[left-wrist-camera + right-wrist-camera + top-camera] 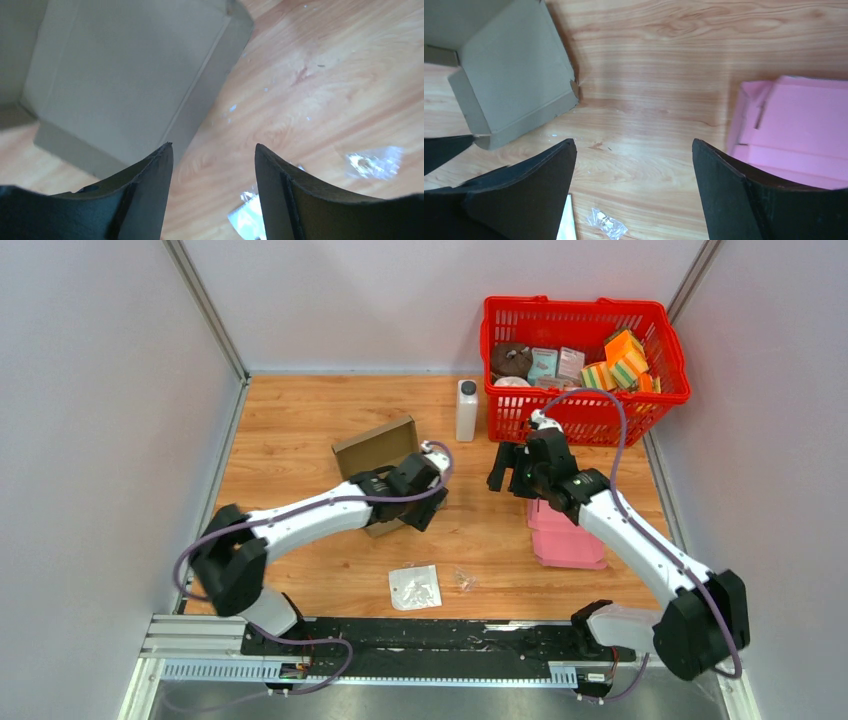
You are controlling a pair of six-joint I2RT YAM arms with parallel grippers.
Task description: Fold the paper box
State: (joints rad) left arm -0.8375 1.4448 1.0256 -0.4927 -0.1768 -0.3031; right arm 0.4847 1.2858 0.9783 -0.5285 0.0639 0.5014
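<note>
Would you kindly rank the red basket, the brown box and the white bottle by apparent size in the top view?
1. Red basket
2. Brown box, partly hidden by the left arm
3. White bottle

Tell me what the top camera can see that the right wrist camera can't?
Only the top camera shows the red basket full of things, the white bottle beside it, and the whole left arm and right arm. Only the right wrist camera shows the brown box with its folded corner up close. Both show the brown box, the flat pink box, the tiny clear bag and the wooden table.
</note>
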